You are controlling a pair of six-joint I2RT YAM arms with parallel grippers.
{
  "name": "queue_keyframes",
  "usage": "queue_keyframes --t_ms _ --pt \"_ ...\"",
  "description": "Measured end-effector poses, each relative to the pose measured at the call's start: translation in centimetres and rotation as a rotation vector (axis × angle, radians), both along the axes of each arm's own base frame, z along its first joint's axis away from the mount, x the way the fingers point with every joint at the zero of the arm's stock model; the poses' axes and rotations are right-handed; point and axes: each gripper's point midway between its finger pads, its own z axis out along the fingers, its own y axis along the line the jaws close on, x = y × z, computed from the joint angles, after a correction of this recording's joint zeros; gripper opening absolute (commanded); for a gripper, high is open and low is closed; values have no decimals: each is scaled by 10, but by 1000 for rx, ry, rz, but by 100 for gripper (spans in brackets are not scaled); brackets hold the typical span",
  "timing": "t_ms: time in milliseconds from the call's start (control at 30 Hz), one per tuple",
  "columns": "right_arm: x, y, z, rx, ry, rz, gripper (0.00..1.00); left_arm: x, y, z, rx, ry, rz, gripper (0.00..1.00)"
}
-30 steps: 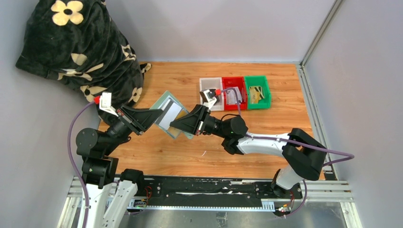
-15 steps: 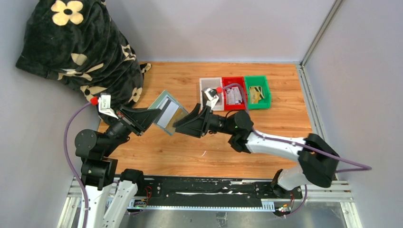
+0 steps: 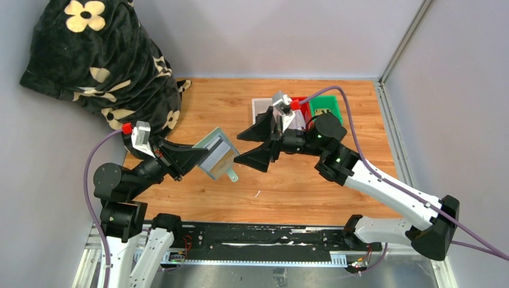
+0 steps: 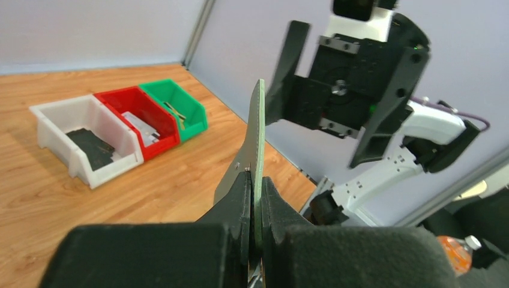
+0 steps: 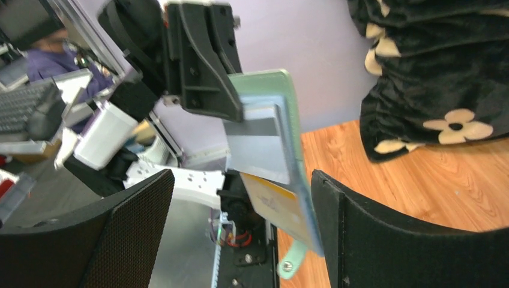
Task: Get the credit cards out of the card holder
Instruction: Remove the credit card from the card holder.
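My left gripper (image 3: 192,158) is shut on one edge of the sage-green card holder (image 3: 211,146) and holds it open above the table. In the left wrist view the card holder (image 4: 259,129) shows edge-on between the pads (image 4: 240,198). The credit cards sit in its pockets: a grey-white card (image 3: 215,158) (image 5: 255,150) and a tan-gold card (image 3: 227,162) (image 5: 277,205). The closing tab (image 3: 231,176) hangs down. My right gripper (image 3: 249,144) (image 5: 240,180) is open, facing the holder a little to its right, touching nothing.
White (image 3: 264,108), red (image 3: 298,114) and green (image 3: 326,110) bins stand at the back of the wooden table; the right arm covers part of them. A black flowered blanket (image 3: 102,60) fills the back left corner. Grey walls close the sides.
My right gripper has opened, let go of the card holder and drawn back up and to the right. The left gripper has tilted the holder.
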Motion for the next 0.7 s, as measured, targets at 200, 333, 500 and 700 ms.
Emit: queue_keyframes --t_ms 200,333,500,700 --pt "6 22 -41 -106 -12 67 89 -11 -8 0 -4 16 -80 0" --pt "2 26 -44 -97 -16 106 86 -15 -10 4 -21 27 -108 0" --pt "-11 28 -38 -33 -13 196 48 -19 -11 9 -40 26 -127 0" --pt "-24 30 -44 -39 54 315 0 -20 -12 7 -40 29 -135 11"
